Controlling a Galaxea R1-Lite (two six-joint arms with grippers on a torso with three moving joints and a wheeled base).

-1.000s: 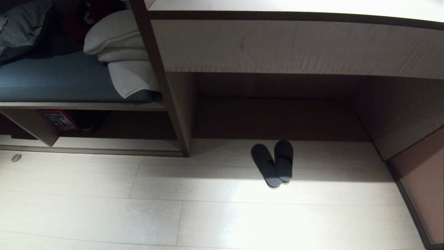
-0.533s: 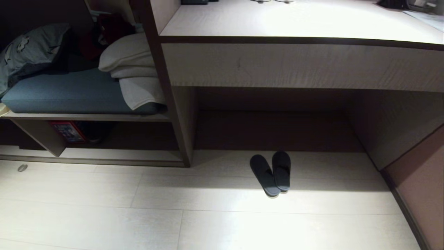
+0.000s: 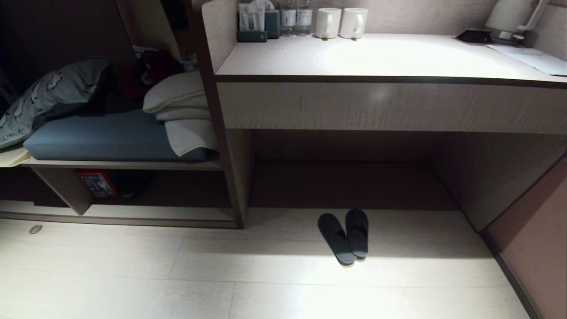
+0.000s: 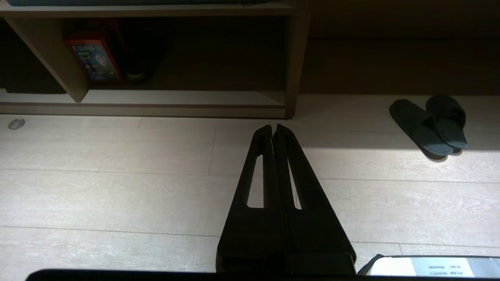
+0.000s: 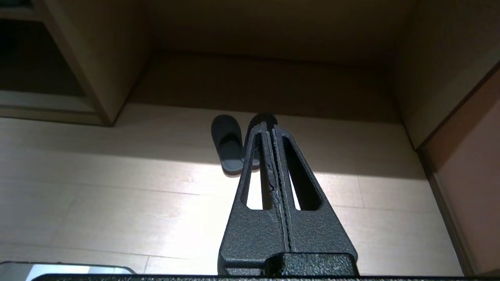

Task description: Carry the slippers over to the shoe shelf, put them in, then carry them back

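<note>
One wide pale floor (image 3: 133, 283) of long planks fills the lower half of the head view, and above it stands one tall desk, its surface (image 3: 376, 57) lit bright with a brown strip along the front edge. To the left there's one bench with a blue cushion (image 3: 97, 141), one grey pillow (image 3: 48, 97) leaning at its far end and one stack of folded white bedding (image 3: 181, 110) against the desk's side panel. Under the bench sits the shoe shelf (image 3: 133, 212), one low open cubby with a slanted divider, and inside it one red packet (image 3: 97, 184) beside something dark I can't make out. Now the slippers (image 3: 344, 235): two of them, dark, side by side and touching on the floor just in front of the desk's knee space, well apart from the shoe shelf. Up on the surface, two white mugs (image 3: 340, 23) stand together, with two clear bottles (image 3: 296, 17) just left of them. Neither arm shows from the head. The left pincer (image 4: 274, 130) hangs over bare floor, fingers pressed together, holding nothing. The right pincer (image 5: 269, 128) is likewise closed up and empty, its tips pointing towards the two slippers.
</note>
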